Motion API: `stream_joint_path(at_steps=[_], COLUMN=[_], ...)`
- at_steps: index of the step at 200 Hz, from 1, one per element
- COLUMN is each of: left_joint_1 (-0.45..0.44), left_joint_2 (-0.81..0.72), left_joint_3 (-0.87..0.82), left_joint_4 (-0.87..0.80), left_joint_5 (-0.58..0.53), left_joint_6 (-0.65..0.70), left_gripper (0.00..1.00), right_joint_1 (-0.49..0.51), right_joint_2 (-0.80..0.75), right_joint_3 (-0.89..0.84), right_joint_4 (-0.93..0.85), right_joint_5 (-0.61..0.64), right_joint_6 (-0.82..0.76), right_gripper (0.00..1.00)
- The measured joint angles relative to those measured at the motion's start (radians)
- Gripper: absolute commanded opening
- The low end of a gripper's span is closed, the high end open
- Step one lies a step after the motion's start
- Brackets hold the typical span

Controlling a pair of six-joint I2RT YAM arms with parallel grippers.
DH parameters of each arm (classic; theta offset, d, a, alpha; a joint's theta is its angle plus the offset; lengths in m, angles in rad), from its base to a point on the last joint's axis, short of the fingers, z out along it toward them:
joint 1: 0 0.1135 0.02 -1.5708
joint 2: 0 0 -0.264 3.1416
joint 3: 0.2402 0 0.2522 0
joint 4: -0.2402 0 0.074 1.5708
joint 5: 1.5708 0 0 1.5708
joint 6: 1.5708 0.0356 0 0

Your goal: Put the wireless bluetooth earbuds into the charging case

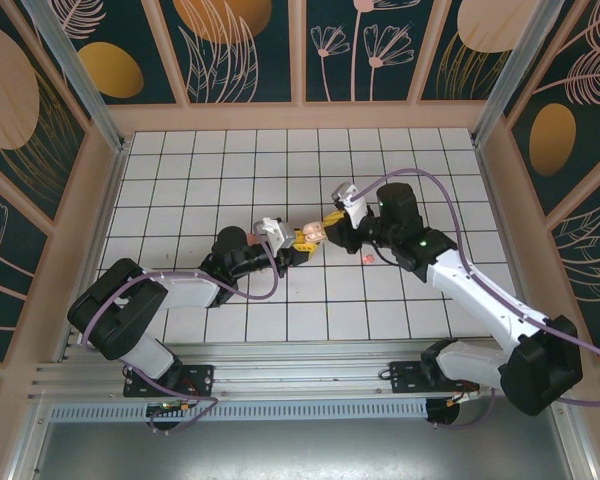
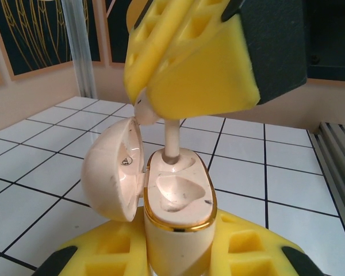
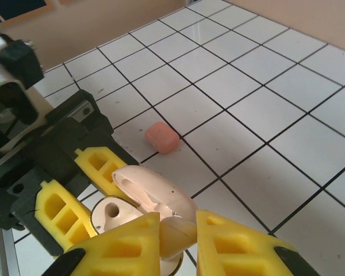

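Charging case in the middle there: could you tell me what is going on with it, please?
The left gripper is shut on the beige charging case, holding it upright with its lid hinged open. The right gripper pinches a pale earbud above it, stem down at the case's far slot; the near slot is empty. A small pink piece lies apart on the tiled table.

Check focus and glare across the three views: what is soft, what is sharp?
Top external: evenly lit, sharp throughout. Left wrist: charging case crisp with a glint on its gold rim, right end effector holding the earbud blurred up close. Right wrist: near pads soft, pink block on the tiles sharper.
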Motion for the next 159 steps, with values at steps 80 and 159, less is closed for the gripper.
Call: stream_joint_path(at_steps=[80,159], left_joint_1=[0.000,0.000], left_joint_2=[-0.003,-0.014], left_joint_3=[0.000,0.001], left_joint_4=[-0.001,0.000], left_joint_5=[0.021,0.022], left_joint_6=[-0.002,-0.002], left_gripper=[0.15,0.15], right_joint_1=[0.002,0.002], right_joint_2=[-0.045,-0.112], right_joint_3=[-0.038,-0.051], right_joint_4=[-0.029,0.011], right_joint_5=[-0.044,-0.041], right_joint_6=[-0.125,-0.124], right_gripper=[0.18,0.18])
